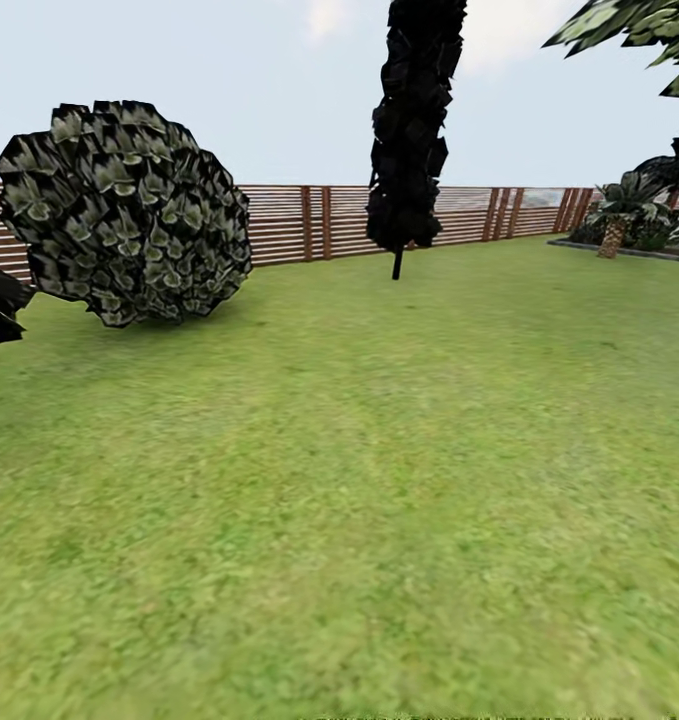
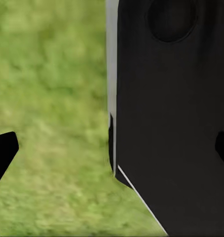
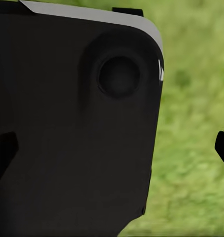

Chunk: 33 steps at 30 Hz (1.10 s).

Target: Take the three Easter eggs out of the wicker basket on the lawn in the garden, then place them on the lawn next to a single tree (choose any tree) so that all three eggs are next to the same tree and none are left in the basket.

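Head cam: open lawn (image 1: pixel 359 480) runs to a slat fence (image 1: pixel 309 222), w/ a round grey-green bush (image 1: pixel 129 215) at left and a thin black-trunked tree (image 1: pixel 409 130) mid-frame. Wrist cams add close grass beside a black robot body panel (image 2: pixel 176 123). Left fingers (image 2: pixel 3 153) and right fingers (image 3: pixel 223 148) stand wide apart, nothing between them.
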{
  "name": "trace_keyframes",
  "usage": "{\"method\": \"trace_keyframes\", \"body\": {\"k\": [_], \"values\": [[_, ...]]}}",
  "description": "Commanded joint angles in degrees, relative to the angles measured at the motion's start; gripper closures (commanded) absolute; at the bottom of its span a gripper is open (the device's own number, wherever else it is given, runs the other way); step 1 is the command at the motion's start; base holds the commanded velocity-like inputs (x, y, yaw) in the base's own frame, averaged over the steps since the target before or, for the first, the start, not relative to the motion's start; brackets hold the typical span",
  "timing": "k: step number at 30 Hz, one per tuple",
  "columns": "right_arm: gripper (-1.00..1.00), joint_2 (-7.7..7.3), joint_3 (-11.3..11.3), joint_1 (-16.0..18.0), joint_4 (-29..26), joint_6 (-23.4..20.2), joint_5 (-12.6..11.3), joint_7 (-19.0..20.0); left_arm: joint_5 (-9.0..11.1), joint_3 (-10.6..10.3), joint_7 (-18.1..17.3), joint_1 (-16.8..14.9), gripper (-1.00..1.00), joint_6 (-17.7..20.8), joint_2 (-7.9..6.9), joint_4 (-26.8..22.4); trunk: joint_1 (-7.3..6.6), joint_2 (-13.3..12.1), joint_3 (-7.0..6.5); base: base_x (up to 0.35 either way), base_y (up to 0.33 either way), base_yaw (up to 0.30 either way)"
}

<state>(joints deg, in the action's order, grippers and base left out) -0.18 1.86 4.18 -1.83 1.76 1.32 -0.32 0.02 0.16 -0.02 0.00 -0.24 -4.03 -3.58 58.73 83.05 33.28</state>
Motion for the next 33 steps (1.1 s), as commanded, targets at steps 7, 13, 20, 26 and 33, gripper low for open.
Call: {"method": "trace_keyframes", "body": {"k": [7,13,20,26,33], "values": [[-1.0,0.0,0.17,0.04,0.06,0.17,0.1,-0.03,-0.11,0.02,0.0,0.0,-1.0,-0.02,-0.41,-0.03,0.0,0.02,0.61,0.0,0.0,-0.154],[-1.0,0.03,0.17,0.04,0.09,0.17,0.09,-0.03,-0.09,0.02,0.0,0.0,-1.0,-0.02,-0.43,-0.03,0.0,0.02,1.08,0.0,0.0,-0.156],[-1.0,-0.06,0.17,0.04,0.01,0.17,0.13,-0.03,-0.1,0.02,0.02,0.0,-1.0,-0.02,-0.46,-0.03,0.0,0.02,1.63,0.0,0.0,-0.161],[-1.0,-0.02,0.17,0.04,0.0,0.99,0.17,-0.03,-0.04,0.02,0.02,0.0,-1.0,-0.02,-0.46,-0.03,0.0,0.02,2.1,0.0,0.0,-0.162],[-1.0,0.0,0.17,0.04,0.05,2.13,0.14,-0.03,-0.15,-0.03,-0.04,0.0,-1.0,-0.18,-0.43,-0.3,0.0,0.02,2.64,0.0,0.0,-0.162]]}}
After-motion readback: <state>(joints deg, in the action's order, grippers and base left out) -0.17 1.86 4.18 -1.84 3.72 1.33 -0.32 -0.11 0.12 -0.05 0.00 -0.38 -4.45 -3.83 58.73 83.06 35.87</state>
